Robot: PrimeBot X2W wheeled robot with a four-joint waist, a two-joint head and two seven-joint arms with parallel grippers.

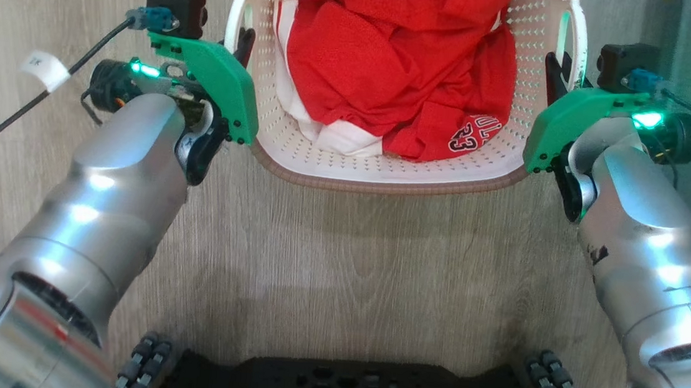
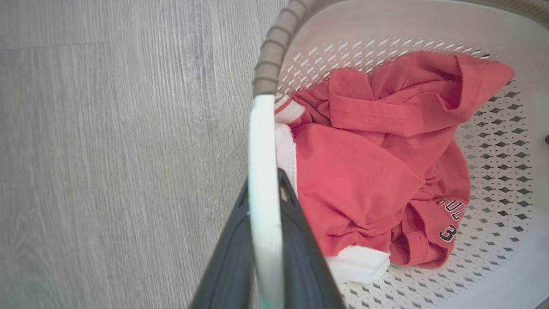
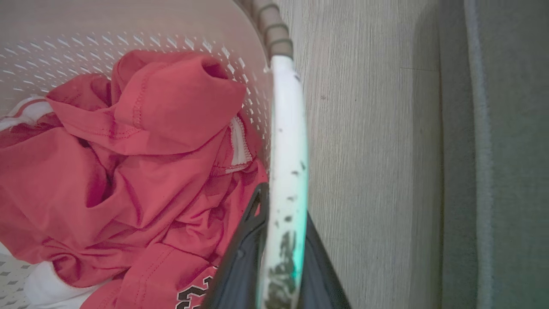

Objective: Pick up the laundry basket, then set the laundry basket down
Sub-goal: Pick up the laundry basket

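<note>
**Gripped at both sides, ready to lift**

Pale wood-grain floor across most of the head view. At top centre, the cream perforated basket, its brown rim nearest the robot, its far end cut off by the frame. Cannot tell whether resting on the floor or raised a little. Inside, a loose heap of red clothes with white trim. On each side, a white handle: left handle and right handle. Left tool pinching the left handle, one dark finger on each face. Right tool pinching the right handle in the same way.

Probably light: thin plastic, soft cloth. Probably stiff enough to hang from the handles without folding. Smooth, narrow handles, though, so apt to slip or tip unless raised evenly. Best held just there, both sides together.
</note>
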